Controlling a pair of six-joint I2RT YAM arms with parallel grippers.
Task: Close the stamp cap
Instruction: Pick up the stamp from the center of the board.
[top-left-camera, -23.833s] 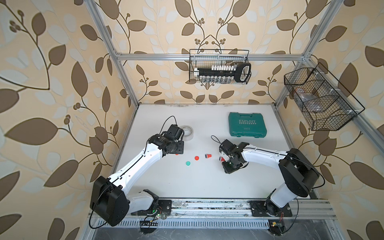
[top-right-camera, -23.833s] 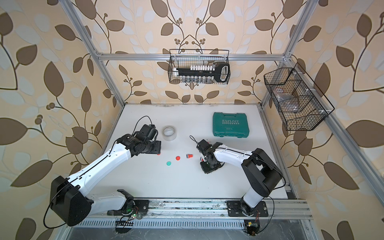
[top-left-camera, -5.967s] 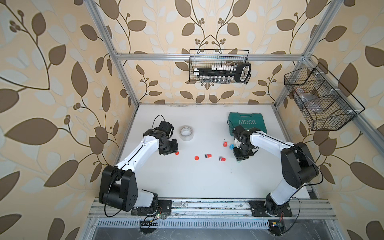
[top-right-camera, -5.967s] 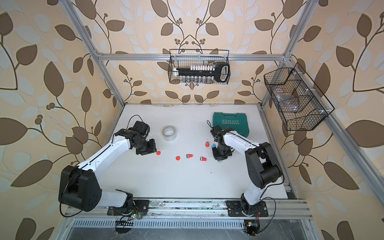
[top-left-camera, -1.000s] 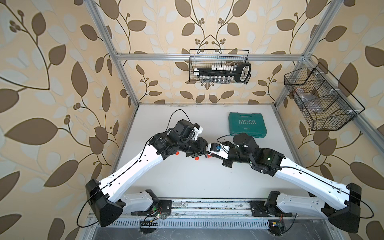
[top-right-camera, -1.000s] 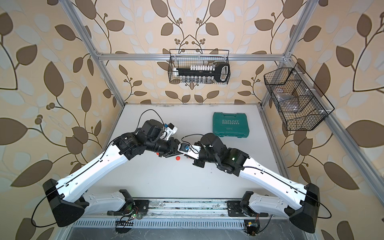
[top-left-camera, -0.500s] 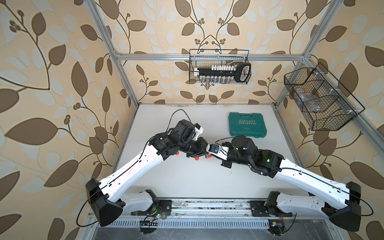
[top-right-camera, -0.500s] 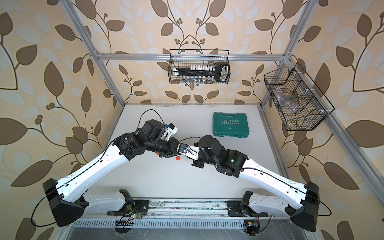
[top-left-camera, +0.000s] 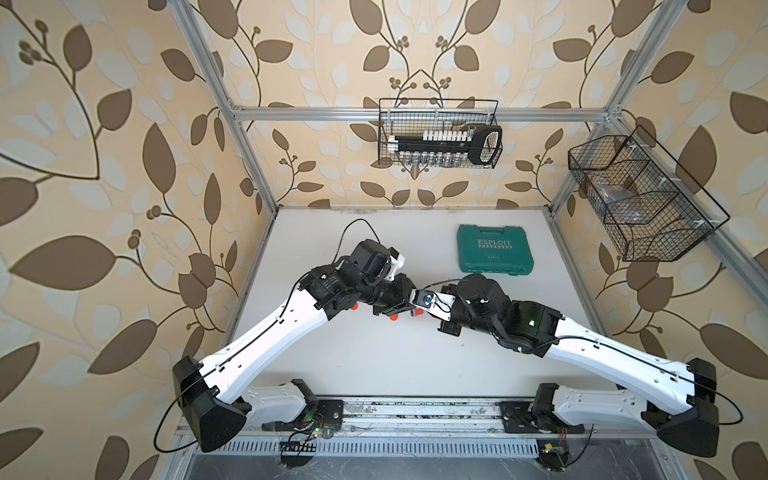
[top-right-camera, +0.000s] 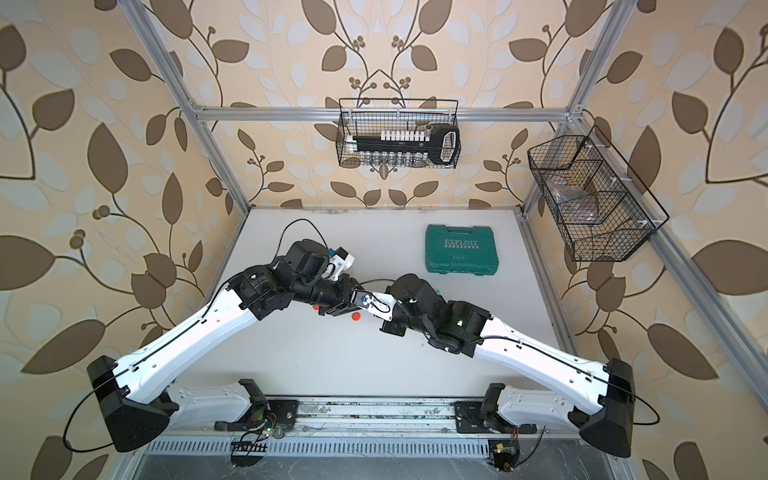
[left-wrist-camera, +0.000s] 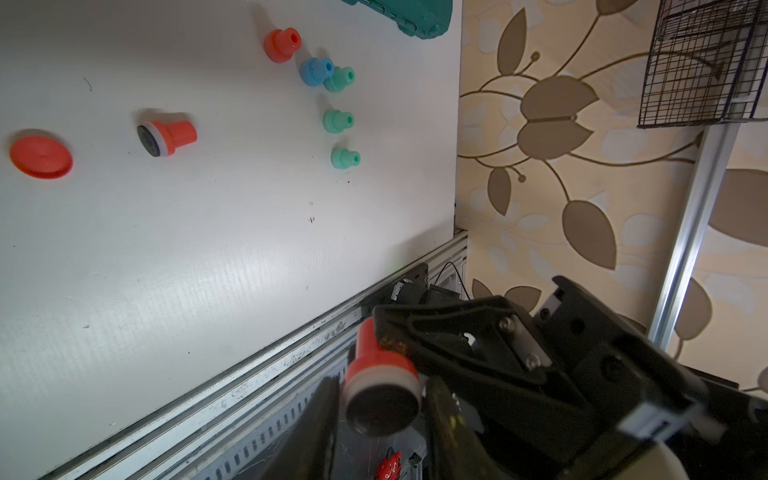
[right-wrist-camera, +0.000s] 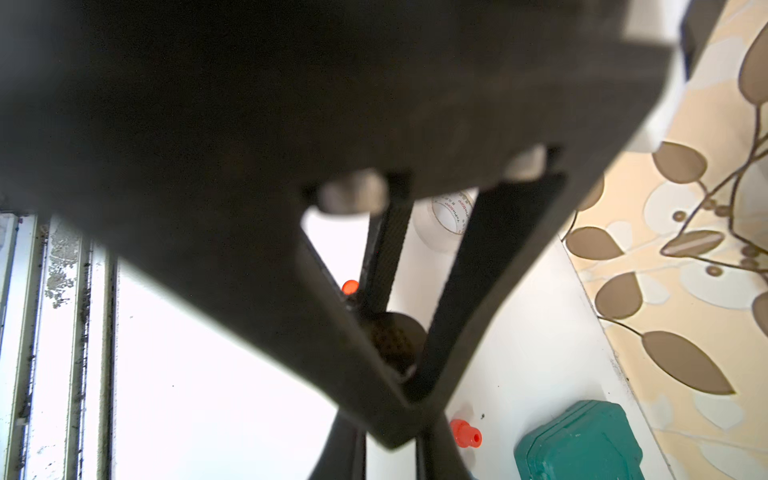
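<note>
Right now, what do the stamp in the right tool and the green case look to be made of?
Red stamp: likely moulded plastic, smooth with a soft sheen; white band, matte black pad face, possibly rubber. Green case: seemingly hard plastic, satin finish, with moulded ridged edges.

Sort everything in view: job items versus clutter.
Job: held red stamp, right gripper, left gripper, loose red cap, second uncapped stamp.
Lying about: five other stamps, green case, tape roll, wire baskets.
</note>
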